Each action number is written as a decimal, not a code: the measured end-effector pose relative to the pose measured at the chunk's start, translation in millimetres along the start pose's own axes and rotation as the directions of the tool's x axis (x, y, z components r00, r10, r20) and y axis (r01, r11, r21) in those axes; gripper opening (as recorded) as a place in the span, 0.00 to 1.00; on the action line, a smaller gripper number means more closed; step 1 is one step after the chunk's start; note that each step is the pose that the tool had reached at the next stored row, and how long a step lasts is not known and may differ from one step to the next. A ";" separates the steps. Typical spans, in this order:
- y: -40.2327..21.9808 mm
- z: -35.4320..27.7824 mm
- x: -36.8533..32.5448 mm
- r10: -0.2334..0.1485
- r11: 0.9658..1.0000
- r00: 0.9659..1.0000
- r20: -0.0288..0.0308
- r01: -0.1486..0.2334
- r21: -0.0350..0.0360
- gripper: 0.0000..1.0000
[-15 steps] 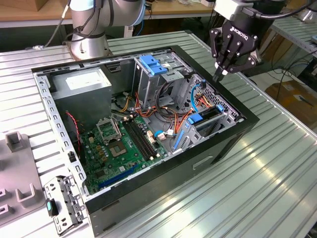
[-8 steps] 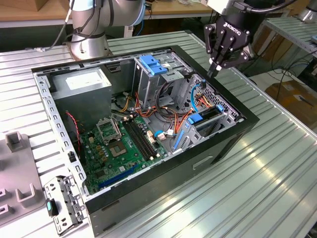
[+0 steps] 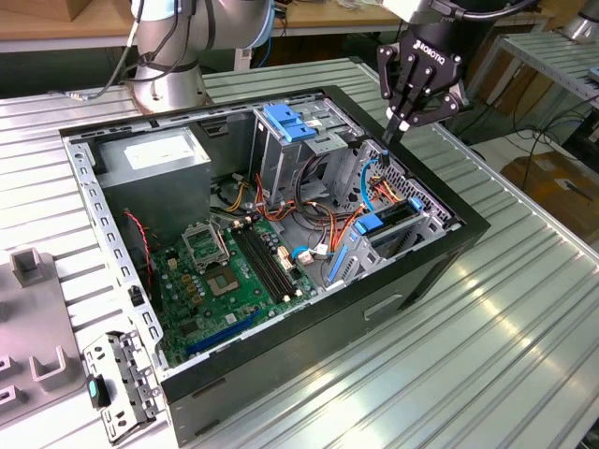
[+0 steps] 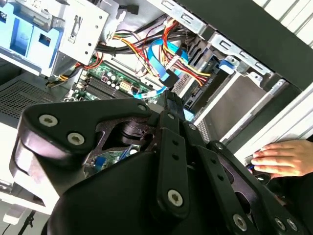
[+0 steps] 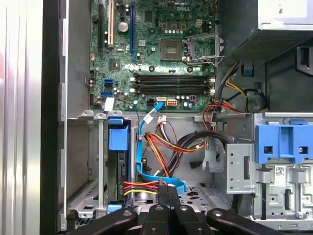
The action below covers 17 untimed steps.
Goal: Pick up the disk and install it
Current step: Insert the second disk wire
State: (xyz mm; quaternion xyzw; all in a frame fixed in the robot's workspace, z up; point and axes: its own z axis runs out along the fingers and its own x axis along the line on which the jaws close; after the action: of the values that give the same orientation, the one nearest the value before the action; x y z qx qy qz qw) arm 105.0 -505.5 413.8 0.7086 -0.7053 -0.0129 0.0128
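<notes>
Scene: an open black computer case (image 3: 440, 253) lies on its side on a ribbed metal counter (image 3: 524, 355), its inside facing up.
Pincer: the black pincer (image 3: 393, 126) hangs above the case's far corner at the exterior view's right, tips pointing down toward the cables; its fingers (image 5: 164, 208) meet at the tips in the first wrist view, so it is closed with nothing between them.
Disk: the disk (image 3: 388, 229) stands on edge in the drive bay near the case's front wall, its blue bracket on top; in the first wrist view the disk (image 5: 119, 169) sits in its slot with the blue tab at one end.
Cables: a blue ribbon cable (image 5: 142, 147) and a bundle of red, yellow and orange wires (image 5: 161, 147) run beside the disk bay, just under the pincer.
Motherboard: the green motherboard (image 3: 229, 281) fills part of the case floor, with 4 dark memory slots in a row.
Power supply: a grey power-supply box (image 3: 154, 164) sits in the far corner at the exterior view's left.
Cage: a tall metal cage with a blue plastic top (image 3: 290, 126) stands at the far side of the case.
Person: a hand (image 4: 283, 157) rests at the edge of the second wrist view, beyond the case wall.
</notes>
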 end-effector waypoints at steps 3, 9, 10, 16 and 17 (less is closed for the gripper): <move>-2.3 5.0 -4.9 0.001 1.000 1.000 -0.002 -0.001 -0.004 0.11; -6.2 10.0 -11.8 0.006 1.000 0.999 -0.042 -0.006 -0.007 0.11; -6.5 10.3 -13.3 0.006 1.000 0.998 -0.058 -0.007 -0.008 0.11; -7.7 19.5 -26.1 0.007 1.000 0.996 -0.084 -0.008 -0.008 0.11; -7.7 20.9 -26.8 0.007 1.000 0.996 -0.093 -0.008 -0.008 0.17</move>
State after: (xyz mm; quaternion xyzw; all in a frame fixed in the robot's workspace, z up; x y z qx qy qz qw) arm 111.8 -478.7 392.6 0.7056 -0.7067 0.0170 0.0486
